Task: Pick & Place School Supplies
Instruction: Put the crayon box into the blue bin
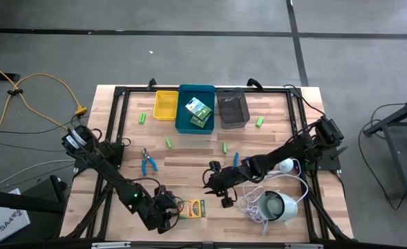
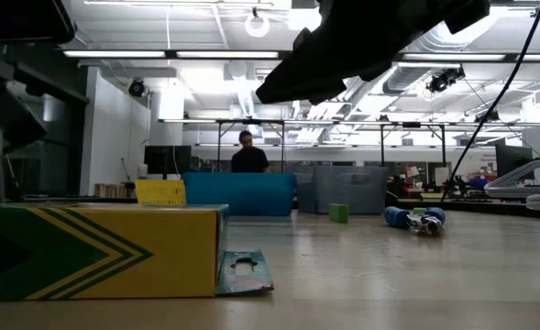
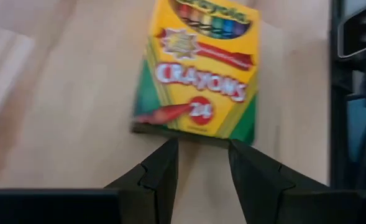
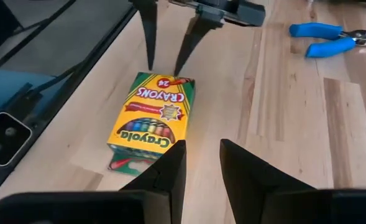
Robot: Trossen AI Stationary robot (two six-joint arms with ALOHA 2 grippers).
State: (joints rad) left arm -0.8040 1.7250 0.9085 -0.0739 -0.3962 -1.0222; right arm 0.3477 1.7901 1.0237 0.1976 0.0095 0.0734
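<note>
A yellow-green crayon box [image 1: 193,209] [image 3: 198,68] [image 4: 153,115] lies flat near the table's near edge, with its end flap [image 2: 242,275] open on the wood. My left gripper [image 1: 167,211] [image 3: 201,146] [image 4: 164,68] is open, with its fingers pointing down at the box's left end. My right gripper [image 1: 211,181] [image 4: 201,155] is open and hovers above the table, just beyond the box's flap end. Green-and-white packs lie in the blue bin. Two blue-handled tools [image 1: 148,163] [image 1: 235,159] and several green pieces [image 1: 168,142] lie on the wood. My left gripper's fingertips [image 4: 178,70] stand right at the crayon box's closed end [image 3: 183,132], coming from above. Whether they touch it, I cannot tell. The box lies flat on the table.
The yellow bin [image 1: 165,105], blue bin [image 1: 182,119] and grey bin [image 1: 232,108] stand in a row at the far side. A round white device [image 1: 280,206] with a coiled cord [image 1: 253,202] sits near right. A black frame [image 1: 113,117] rims the table. A person [image 2: 248,156] stands beyond the table.
</note>
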